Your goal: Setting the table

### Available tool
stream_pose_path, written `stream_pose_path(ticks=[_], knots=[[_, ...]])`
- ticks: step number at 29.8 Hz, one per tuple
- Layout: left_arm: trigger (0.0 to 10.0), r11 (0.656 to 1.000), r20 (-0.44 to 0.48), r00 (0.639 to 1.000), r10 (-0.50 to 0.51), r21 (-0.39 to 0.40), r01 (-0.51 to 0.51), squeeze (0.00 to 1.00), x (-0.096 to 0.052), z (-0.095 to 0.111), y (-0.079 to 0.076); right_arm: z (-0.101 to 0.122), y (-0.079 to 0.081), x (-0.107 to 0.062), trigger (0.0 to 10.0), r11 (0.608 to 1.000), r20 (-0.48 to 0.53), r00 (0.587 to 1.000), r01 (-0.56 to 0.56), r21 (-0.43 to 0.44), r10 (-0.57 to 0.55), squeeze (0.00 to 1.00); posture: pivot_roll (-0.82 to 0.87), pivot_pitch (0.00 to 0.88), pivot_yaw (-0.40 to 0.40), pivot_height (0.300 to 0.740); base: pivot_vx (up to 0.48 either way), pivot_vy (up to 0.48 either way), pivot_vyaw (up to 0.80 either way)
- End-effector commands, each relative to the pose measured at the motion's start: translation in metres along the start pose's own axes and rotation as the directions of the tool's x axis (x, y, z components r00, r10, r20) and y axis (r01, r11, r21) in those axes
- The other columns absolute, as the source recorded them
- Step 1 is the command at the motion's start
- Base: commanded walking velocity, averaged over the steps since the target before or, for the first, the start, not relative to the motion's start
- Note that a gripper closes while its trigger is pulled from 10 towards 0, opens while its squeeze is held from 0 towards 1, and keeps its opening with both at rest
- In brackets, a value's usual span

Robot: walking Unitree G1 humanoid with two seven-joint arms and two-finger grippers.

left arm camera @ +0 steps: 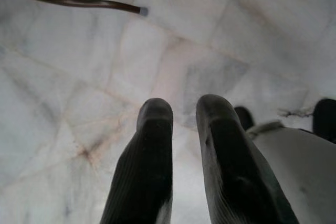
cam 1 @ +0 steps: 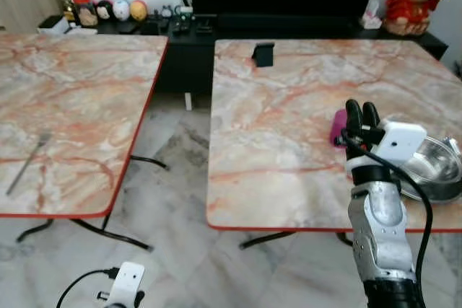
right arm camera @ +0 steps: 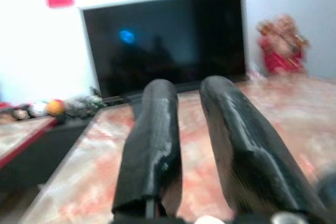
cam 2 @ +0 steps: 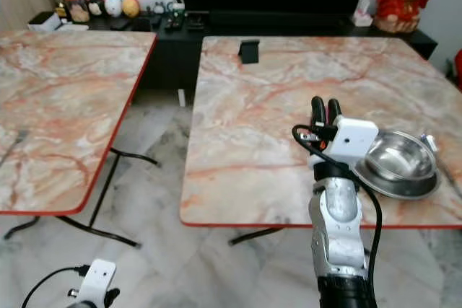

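The steel bowl [cam 2: 401, 158] is lying near the right table's [cam 1: 289, 142] front edge, just right of the raised right gripper [cam 2: 325, 108], whose fingers are being held roughly level, a narrow gap apart, holding nothing. A fork [cam 1: 29, 161] is lying well apart on the left table [cam 1: 86, 84]. The left gripper [left arm camera: 184, 124] is being hung idle, slightly parted.

Red-edged pink-veined marble tables [cam 1: 274, 142], silver bowl [cam 1: 433, 167].
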State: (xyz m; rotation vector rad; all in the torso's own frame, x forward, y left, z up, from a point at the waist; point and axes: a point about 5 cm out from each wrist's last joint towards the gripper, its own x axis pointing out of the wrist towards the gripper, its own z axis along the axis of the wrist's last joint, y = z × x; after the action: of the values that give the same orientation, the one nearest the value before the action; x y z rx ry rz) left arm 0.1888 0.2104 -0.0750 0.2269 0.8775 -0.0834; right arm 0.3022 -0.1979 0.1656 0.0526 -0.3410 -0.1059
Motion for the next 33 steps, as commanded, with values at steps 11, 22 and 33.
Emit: stream_pose_path(ticks=[11, 22, 33], knots=[[10.0, 1.000, -0.018, 1.000, 0.014, 0.003, -0.014, 0.00, -0.001, -0.003, 0.006, 0.001, 0.004, 0.001, 10.0, 1.000, -0.005, 1.000, -0.020, 0.010, 0.020, 0.00, 0.01, 0.000, 0.001, 0.740, 0.000, 0.366, 0.00], [10.0, 1.000, -0.022, 1.000, 0.013, 0.003, -0.013, 0.00, -0.001, -0.004, 0.005, 0.001, 0.009, 0.002, 10.0, 0.998, 0.001, 0.998, -0.062, -0.025, 0.062, 0.00, 0.01, 0.000, -0.001, 0.740, 0.000, 0.365, 0.00], [10.0, 1.000, -0.023, 1.000, 0.012, 0.007, -0.012, 0.00, -0.001, -0.005, 0.005, -0.002, 0.014, 0.002, 10.0, 0.995, -0.020, 0.996, -0.092, -0.029, 0.092, 0.00, 0.01, 0.000, -0.003, 0.740, 0.000, 0.364, 0.30]])
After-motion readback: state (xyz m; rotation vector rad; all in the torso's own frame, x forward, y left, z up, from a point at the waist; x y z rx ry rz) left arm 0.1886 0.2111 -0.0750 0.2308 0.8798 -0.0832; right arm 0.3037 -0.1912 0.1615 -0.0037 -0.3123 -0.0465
